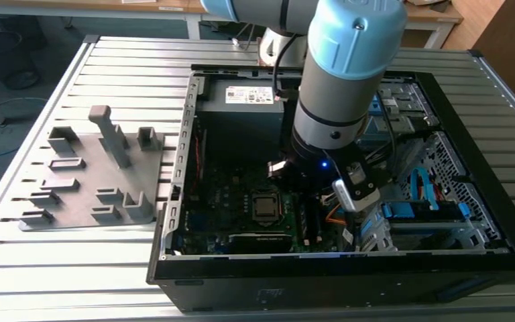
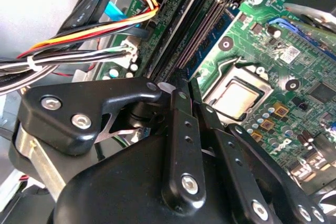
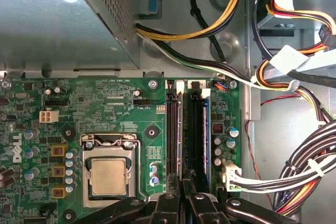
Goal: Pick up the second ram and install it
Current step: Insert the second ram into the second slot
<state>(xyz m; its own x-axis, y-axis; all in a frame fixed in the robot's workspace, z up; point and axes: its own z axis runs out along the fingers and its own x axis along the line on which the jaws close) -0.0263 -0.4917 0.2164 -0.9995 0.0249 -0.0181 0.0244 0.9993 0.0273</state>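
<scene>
Exterior view: arm inside open PC case [image 1: 472,258], gripper hidden behind wrist, over motherboard [image 1: 231,208].

Second wrist view: gripper [image 2: 181,90] fingers pressed together above RAM slots [image 2: 202,24]; second ram hard to make out.

First wrist view: fingertips cut off at slots beside CPU socket [image 3: 107,174].

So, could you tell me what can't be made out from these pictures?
1. Both wrist views: the gripper's own body blocks the near end of the memory slots, so whether it holds the second ram is unclear.
2. Exterior view: the arm hides part of those slots.
</scene>
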